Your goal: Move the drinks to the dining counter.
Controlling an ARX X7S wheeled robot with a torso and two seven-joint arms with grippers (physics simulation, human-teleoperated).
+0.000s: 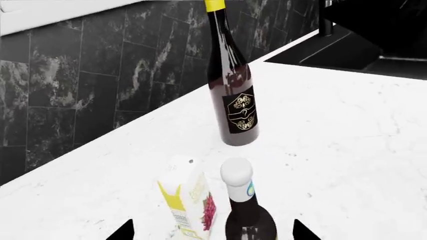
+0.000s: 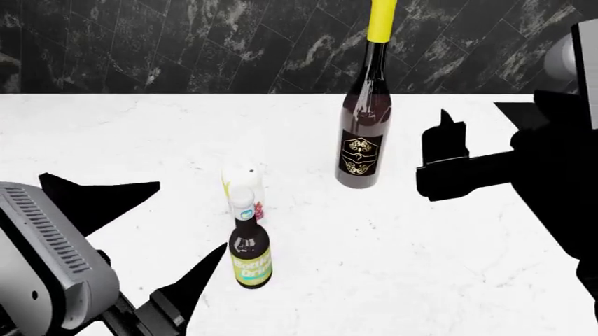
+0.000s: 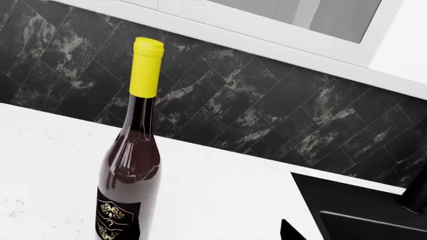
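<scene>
Three drinks stand on a white counter [image 2: 421,259]. The tall dark wine bottle [image 2: 362,133] with a yellow foil top is farthest back, also seen in the left wrist view [image 1: 232,95] and the right wrist view [image 3: 128,165]. The small white carton [image 2: 245,183] stands just behind the small dark bottle [image 2: 249,248]. My left gripper [image 2: 187,217] is open, and in its wrist view the carton [image 1: 190,202] and small bottle [image 1: 245,210] lie just ahead between its fingertips [image 1: 123,231]. My right gripper [image 2: 439,150] is open just right of the wine bottle. The dining counter is out of view.
A black tiled wall [image 2: 187,42] backs the counter. A black sink [image 3: 367,215] is set into the top to the right of the wine bottle, also visible in the left wrist view [image 1: 360,45]. White cabinetry [image 3: 320,25] hangs above the tiles.
</scene>
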